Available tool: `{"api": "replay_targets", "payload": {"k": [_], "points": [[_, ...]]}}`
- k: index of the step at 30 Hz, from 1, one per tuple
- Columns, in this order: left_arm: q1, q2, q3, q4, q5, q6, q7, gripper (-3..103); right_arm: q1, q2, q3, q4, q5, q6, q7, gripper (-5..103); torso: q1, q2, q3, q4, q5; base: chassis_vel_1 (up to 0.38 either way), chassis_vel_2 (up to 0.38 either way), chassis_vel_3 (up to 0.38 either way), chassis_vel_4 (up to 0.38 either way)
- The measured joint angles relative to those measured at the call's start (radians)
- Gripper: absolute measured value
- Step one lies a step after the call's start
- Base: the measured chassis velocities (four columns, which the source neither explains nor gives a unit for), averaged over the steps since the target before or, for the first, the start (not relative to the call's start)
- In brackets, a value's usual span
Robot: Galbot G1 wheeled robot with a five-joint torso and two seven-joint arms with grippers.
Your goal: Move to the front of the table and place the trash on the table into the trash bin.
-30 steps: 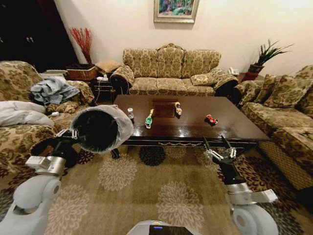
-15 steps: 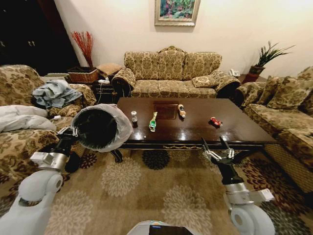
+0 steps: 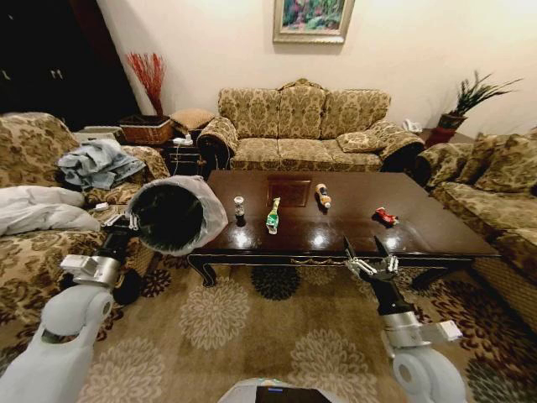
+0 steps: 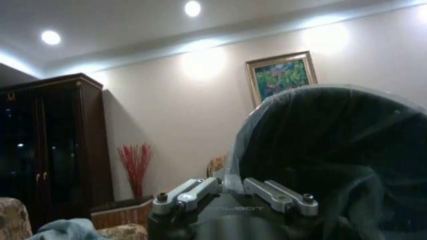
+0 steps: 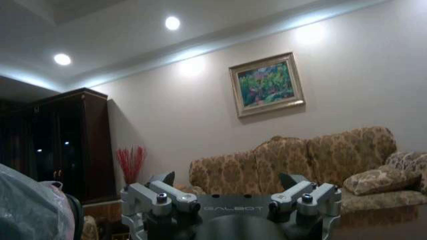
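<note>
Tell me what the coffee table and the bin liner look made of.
Coffee table: apparently dark wood with a glossy varnish, since lamp glints reflect off its top. Bin liner: thin translucent whitish plastic film, judging by its crinkled puffing over the rim.

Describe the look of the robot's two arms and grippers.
Both arms have smooth, rounded pale grey-white shells that narrow to black wrists with silver metal brackets. The left gripper and the right gripper have silver-grey linkages with round bolts and dark fingertips. The black gripper bodies carry the faint lettering GALBOT.

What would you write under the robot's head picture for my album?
Robot faces the table, left gripper holding the trash bin, right gripper open before it.
</note>
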Motion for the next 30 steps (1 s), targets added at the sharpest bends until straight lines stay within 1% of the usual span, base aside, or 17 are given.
{"api": "replay_targets", "payload": {"k": [11, 17, 21, 25, 27, 30], "points": [[-0.001, -0.012, 0.009, 0.009, 0.003, -0.01, -0.002, 2, 0.005, 0.012, -0.016, -0.014, -0.006, -0.001, -0.017, 100, 0.001, 0.0, 0.0, 0.0002, 0.0002, -0.048, 0.057, 0.05, -0.057], [-0.003, -0.014, 0.011, 0.013, 0.002, -0.014, -0.002, 2, 0.006, 0.008, -0.017, -0.019, -0.005, 0.0, -0.032, 100, 0.001, 0.0, 0.0, 0.0001, 0.0002, -0.192, 0.163, 0.177, -0.167], [-0.006, -0.008, 0.01, 0.014, -0.004, -0.016, -0.002, 2, 0.015, 0.009, -0.025, -0.03, -0.005, 0.019, -0.03, 100, 0.001, 0.0, 0.0, 0.0001, -0.0003, -0.246, 0.227, 0.254, -0.26], [-0.008, 0.002, 0.003, 0.016, -0.012, -0.016, -0.003, 2, 0.018, 0.013, -0.028, -0.035, -0.004, 0.031, -0.026, 100, 0.002, 0.0, 0.001, 0.0002, 0.0005, -0.212, 0.243, 0.257, -0.224], [-0.01, 0.011, 0.001, 0.02, -0.017, -0.016, -0.003, 2, 0.02, 0.014, -0.027, -0.039, -0.003, 0.032, -0.036, 100, 0.003, -0.001, 0.001, -0.0001, 0.0001, -0.137, 0.109, 0.126, -0.077], [-0.011, 0.013, 0.0, 0.021, -0.018, -0.016, -0.003, 2, 0.026, 0.014, -0.027, -0.044, -0.003, 0.03, -0.041, 100, 0.003, -0.001, 0.001, -0.0002, 0.0004, -0.073, 0.048, 0.02, 0.009]]}}
